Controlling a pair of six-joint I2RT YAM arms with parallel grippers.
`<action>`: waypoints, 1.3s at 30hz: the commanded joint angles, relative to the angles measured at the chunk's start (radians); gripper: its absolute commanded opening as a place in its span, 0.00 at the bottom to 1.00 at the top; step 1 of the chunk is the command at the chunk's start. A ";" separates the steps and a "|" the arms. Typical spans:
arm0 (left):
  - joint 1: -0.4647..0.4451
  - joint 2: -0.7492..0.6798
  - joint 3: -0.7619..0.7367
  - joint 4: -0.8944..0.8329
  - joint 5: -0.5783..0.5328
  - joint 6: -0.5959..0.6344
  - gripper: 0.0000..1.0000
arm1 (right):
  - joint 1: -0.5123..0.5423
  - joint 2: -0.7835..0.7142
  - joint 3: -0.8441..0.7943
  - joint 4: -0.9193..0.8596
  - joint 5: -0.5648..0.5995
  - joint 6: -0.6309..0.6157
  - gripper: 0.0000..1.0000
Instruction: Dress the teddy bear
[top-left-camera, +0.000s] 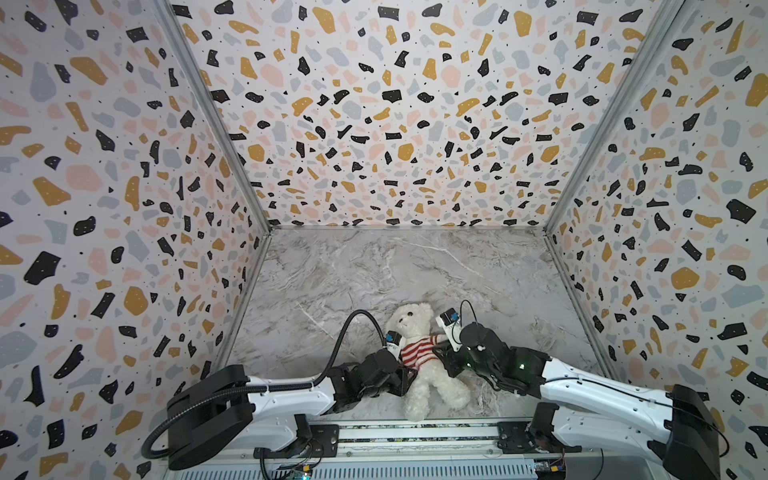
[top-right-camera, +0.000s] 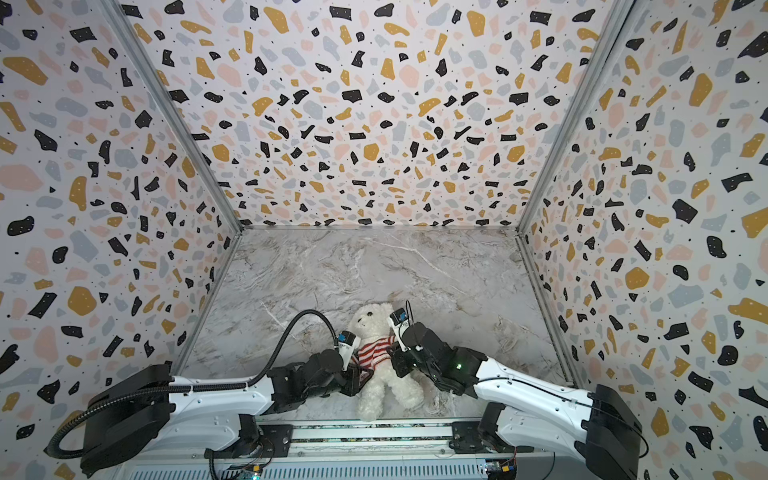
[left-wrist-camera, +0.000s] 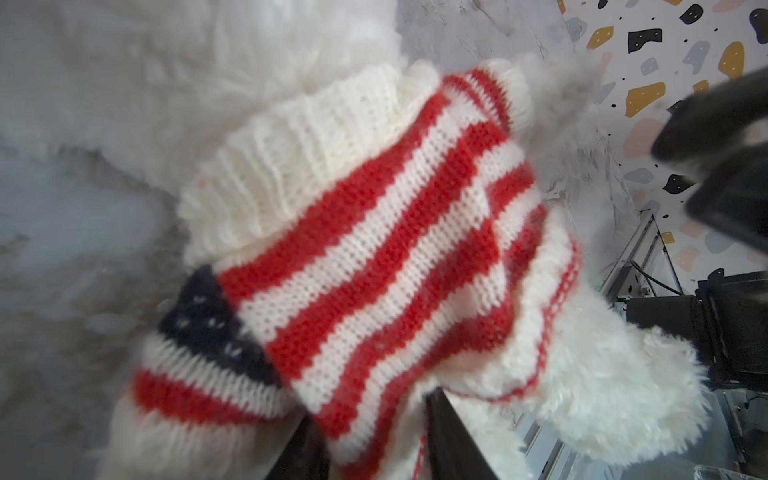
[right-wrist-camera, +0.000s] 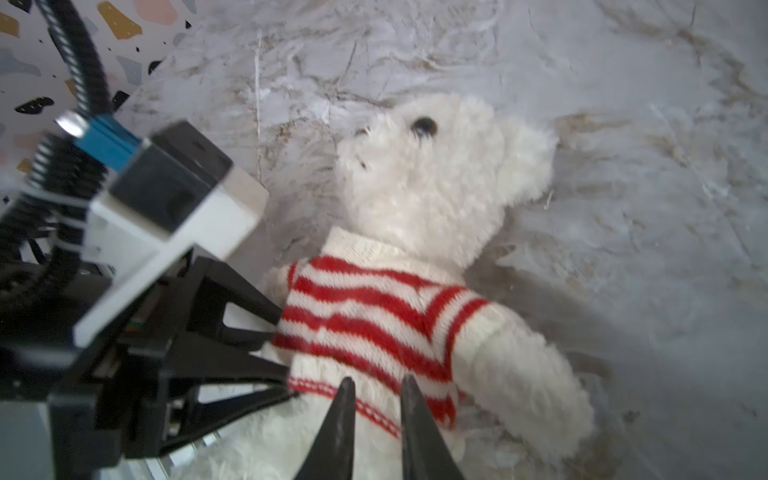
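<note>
**Soft, light, nearly dressed**

Expect the teddy bear (top-left-camera: 428, 382) to handle light, limp and squashy, with slippery fluff; better to take hold at the knit hem of the sweater (top-left-camera: 415, 351). Looks small, white and shaggy, with bead eyes, the red-and-white striped top over chest and arm. Lies face-up near the front edge of the desk (top-left-camera: 374, 270), between both arms. Left pincer (left-wrist-camera: 370, 419) part open at hem fabric. Right pincer (right-wrist-camera: 378, 384) narrowly parted over the hem; cannot tell whether gripping.

White-and-black arms (top-left-camera: 291, 399), ribbed black cable (right-wrist-camera: 81, 54)
</note>
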 joint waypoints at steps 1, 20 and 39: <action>-0.008 -0.007 0.019 0.007 -0.027 0.019 0.39 | 0.003 0.061 0.040 0.057 -0.002 -0.052 0.22; -0.007 -0.075 -0.002 0.043 -0.008 0.006 0.47 | 0.096 0.078 -0.152 0.069 0.033 0.076 0.16; -0.021 0.010 0.005 0.044 -0.035 -0.022 0.39 | 0.181 -0.043 -0.272 0.028 0.079 0.242 0.14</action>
